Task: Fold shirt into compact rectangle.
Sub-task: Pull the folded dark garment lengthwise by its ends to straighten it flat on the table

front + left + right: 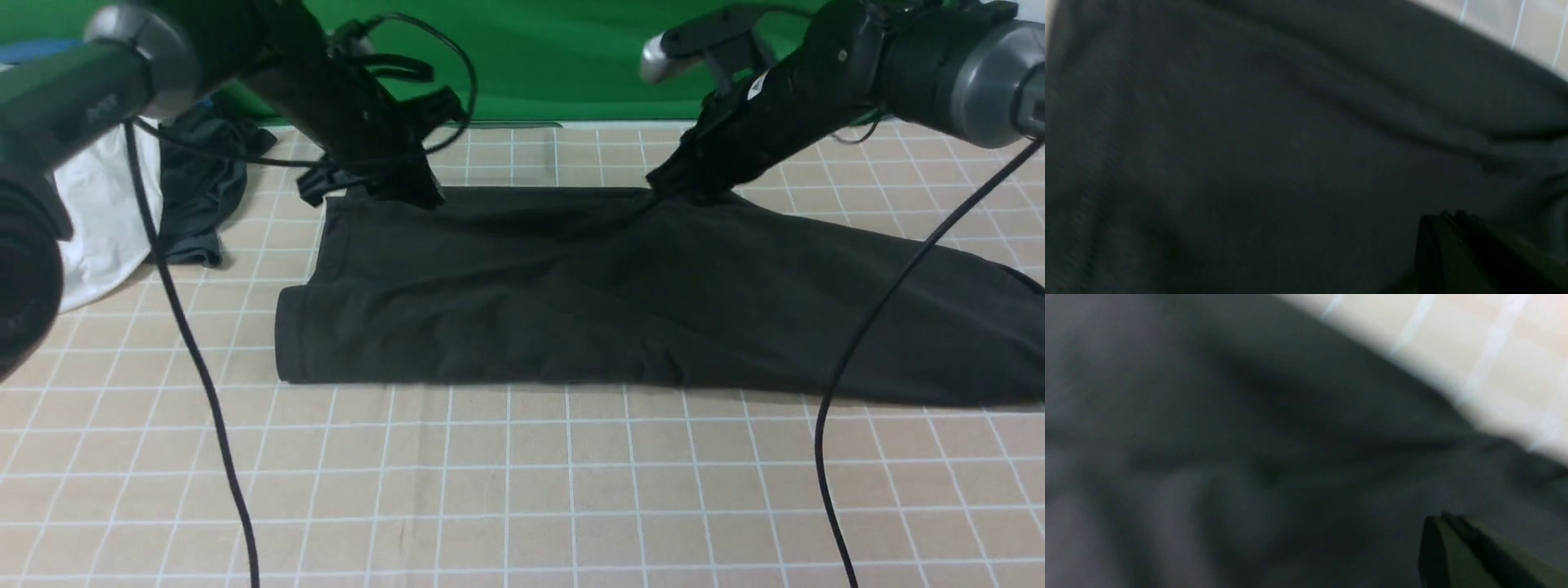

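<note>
Lying flat across the gridded bench (pixel 522 490), the black shirt (pixel 571 302) spreads from left of centre out to the right edge of the front view. Both arms reach down to its far edge. The left claw (pixel 412 194) and the right claw (pixel 671 189) are each closed, tips against the fabric; whether cloth is pinched between them cannot be told. A white garment (pixel 98 220) and a dark grey garment (pixel 200 192) sit bunched at far left.
</note>
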You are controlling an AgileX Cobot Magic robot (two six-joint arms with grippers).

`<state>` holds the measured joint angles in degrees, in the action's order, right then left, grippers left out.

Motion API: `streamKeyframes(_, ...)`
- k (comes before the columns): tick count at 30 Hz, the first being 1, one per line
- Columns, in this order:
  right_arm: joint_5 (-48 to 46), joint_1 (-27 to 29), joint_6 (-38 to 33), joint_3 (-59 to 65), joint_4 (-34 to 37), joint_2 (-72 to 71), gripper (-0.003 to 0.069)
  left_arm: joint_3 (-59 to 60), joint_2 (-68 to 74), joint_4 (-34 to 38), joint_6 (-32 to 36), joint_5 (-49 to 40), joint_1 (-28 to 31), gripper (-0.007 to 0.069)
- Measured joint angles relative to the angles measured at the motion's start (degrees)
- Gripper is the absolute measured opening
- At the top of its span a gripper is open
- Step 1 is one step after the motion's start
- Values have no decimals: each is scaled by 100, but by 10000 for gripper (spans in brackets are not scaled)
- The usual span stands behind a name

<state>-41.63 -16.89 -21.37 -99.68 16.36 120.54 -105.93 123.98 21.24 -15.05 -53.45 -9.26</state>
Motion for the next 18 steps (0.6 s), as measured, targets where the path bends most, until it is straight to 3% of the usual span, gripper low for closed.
streamKeyframes(6,-1255,73,-104,-1090,303,275,34,-6,123,-247,-88,-392,-316,11)
streamKeyframes(12,-1568,48,-71,-1998,471,755,34,-333,107,-508,-164,-849,-349,11)
streamKeyframes(18,-1548,-114,-71,-2595,490,1481,34,-382,-405,-1276,-429,-1234,-344,11)
